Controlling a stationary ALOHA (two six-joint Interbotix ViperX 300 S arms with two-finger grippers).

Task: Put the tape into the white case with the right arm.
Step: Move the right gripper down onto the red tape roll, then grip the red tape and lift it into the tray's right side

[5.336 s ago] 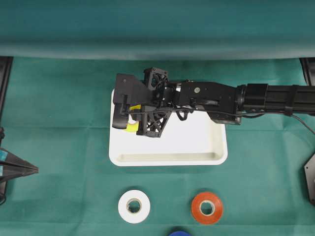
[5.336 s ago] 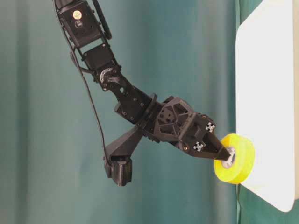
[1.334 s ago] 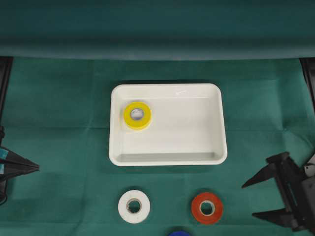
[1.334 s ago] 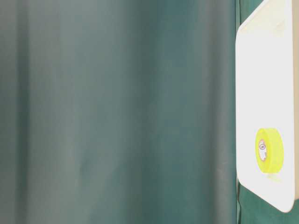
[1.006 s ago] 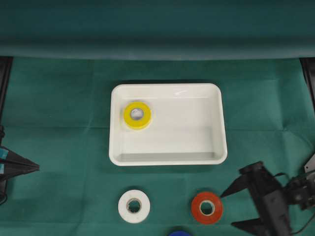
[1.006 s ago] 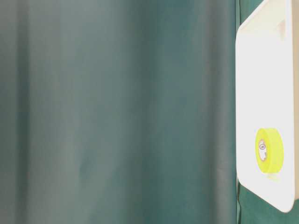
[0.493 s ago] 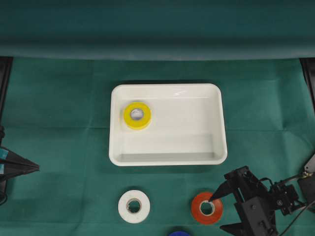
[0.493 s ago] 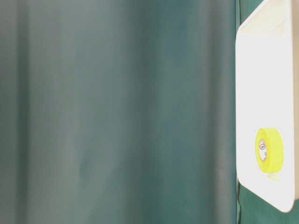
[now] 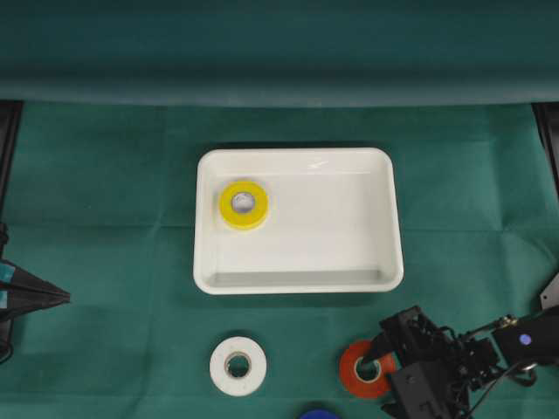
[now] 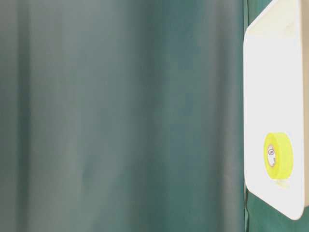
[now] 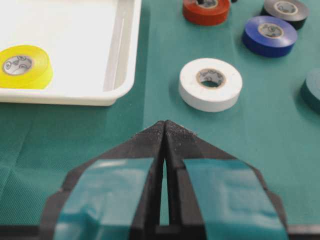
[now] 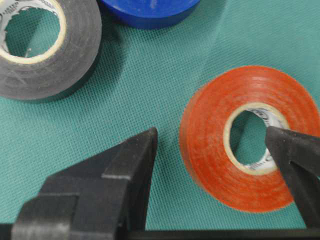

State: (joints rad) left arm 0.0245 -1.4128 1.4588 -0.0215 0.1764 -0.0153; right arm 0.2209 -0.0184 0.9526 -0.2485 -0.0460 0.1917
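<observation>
The red tape [image 12: 247,137] lay flat on the bench below the case [image 9: 397,262], the released right pincer [image 12: 220,150] apparently straddling its wall, wanting deeper seating before clenching.

Desk [image 9: 105,192]: covered edge to edge with a dark green woven cloth, faint fold creases crossing it.
Backdrop [image 9: 279,48]: green fabric curtain along the desk's far edge, hanging in soft folds.
Light: even, diffuse, soft shadows.
</observation>
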